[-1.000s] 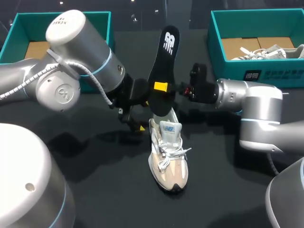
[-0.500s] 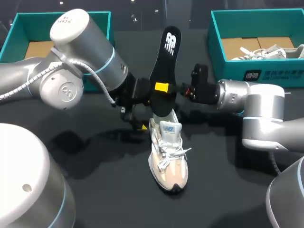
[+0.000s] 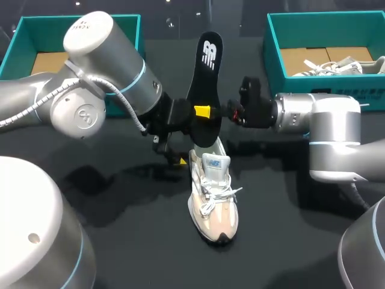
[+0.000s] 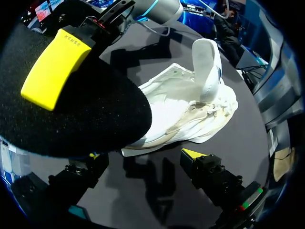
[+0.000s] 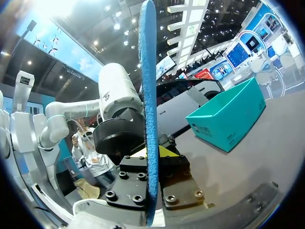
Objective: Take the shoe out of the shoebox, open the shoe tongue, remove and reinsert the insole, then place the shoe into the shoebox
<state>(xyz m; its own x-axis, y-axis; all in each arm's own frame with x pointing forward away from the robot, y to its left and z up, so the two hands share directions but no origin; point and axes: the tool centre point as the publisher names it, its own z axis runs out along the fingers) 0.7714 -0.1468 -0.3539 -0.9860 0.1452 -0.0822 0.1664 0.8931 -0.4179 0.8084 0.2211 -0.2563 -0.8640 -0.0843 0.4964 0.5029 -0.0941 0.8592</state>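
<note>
The insole stands upright above the middle of the table, its black face with a white logo turned toward the near side and its lower end just above the shoe's heel opening. The right gripper reaches in from the right and is clamped on the lower half of the insole, one yellow fingertip pressed flat on the black face. In the right wrist view the insole shows edge-on as a thin blue strip pinched between the two fingers.

The shoe lies on the table below the insole, toe pointing to the near side, laces loose and tongue raised. It is outside both boxes.

The left gripper sits low, just left of the shoe's heel, with its fingers spread wide and nothing between them; the shoe lies just ahead of them.

A teal left shoebox stands at the far left. A teal right shoebox stands at the far right and holds a second shoe.
</note>
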